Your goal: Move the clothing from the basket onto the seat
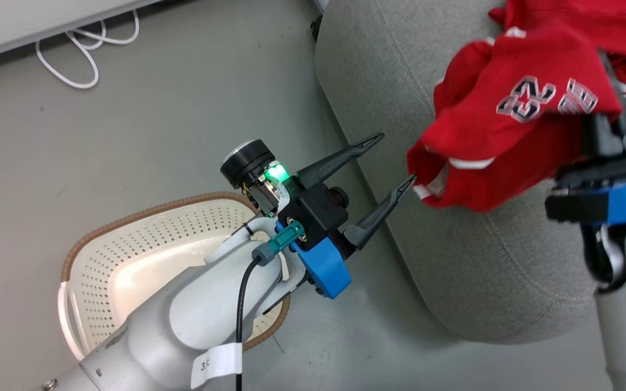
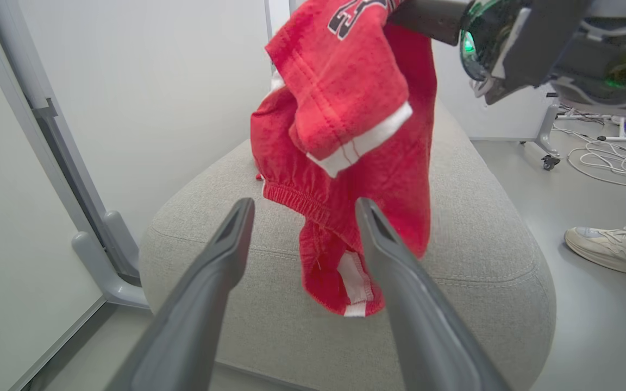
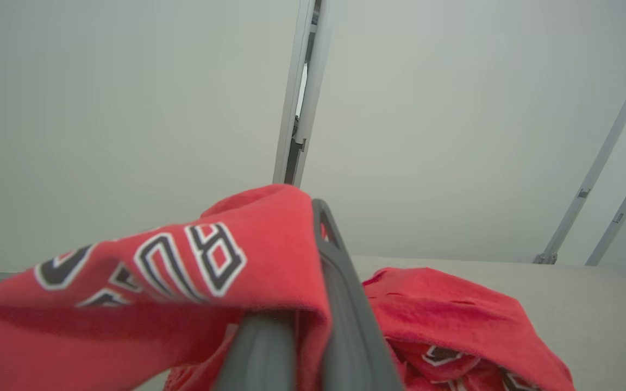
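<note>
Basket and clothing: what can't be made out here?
- basket: head view, left arm hides its near side, so contents uncertain.
- held garment: head view, folds hide part of its print.
- second garment: right wrist view, cut off by the bottom edge.
- right gripper: head view, fingertips buried in the held garment.

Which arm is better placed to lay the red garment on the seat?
Right. The right claw is shut on the red garment, which hangs over the seat. The left claw is open and empty, beside the seat's edge.
</note>
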`<state>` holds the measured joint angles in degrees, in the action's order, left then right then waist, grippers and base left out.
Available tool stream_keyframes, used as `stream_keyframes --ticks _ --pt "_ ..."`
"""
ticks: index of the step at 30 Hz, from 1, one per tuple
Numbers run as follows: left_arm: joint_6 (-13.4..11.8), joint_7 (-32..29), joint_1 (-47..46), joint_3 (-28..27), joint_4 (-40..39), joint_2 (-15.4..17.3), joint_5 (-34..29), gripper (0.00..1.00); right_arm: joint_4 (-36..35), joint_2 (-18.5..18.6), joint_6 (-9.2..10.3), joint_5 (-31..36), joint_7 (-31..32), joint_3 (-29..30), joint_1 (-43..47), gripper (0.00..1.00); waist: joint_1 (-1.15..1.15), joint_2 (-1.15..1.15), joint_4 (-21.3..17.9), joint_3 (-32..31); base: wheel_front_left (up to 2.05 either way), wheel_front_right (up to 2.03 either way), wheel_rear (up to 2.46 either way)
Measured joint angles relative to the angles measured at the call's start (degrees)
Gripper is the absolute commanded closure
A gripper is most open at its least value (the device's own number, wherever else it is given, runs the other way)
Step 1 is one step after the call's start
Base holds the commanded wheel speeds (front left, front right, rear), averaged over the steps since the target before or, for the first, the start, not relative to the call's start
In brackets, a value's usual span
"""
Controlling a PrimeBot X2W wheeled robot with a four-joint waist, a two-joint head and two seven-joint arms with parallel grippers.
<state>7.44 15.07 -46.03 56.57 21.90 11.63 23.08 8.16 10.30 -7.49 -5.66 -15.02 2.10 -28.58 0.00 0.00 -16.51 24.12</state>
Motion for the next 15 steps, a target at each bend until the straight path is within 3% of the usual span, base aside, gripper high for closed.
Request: stream_keyframes --ticks 7,15 --pt "0.0 -0.22 -2.61 1.05 -0.71 0.87 -0.63 0.0 -1.71 4.23 0.0 0.09 0.0 0.96 -11.13 1.0 0.0 0.0 0.61 4.37 0.0 0.0 0.0" --pt "0.0 -1.54 -6.87 1.63 -2.7 2.74 -2.08 0.0 -2.52 10.53 -0.01 -0.46 0.0 10.94 -24.4 1.0 0.0 0.0 1.58 11.54 0.0 0.0 0.0"
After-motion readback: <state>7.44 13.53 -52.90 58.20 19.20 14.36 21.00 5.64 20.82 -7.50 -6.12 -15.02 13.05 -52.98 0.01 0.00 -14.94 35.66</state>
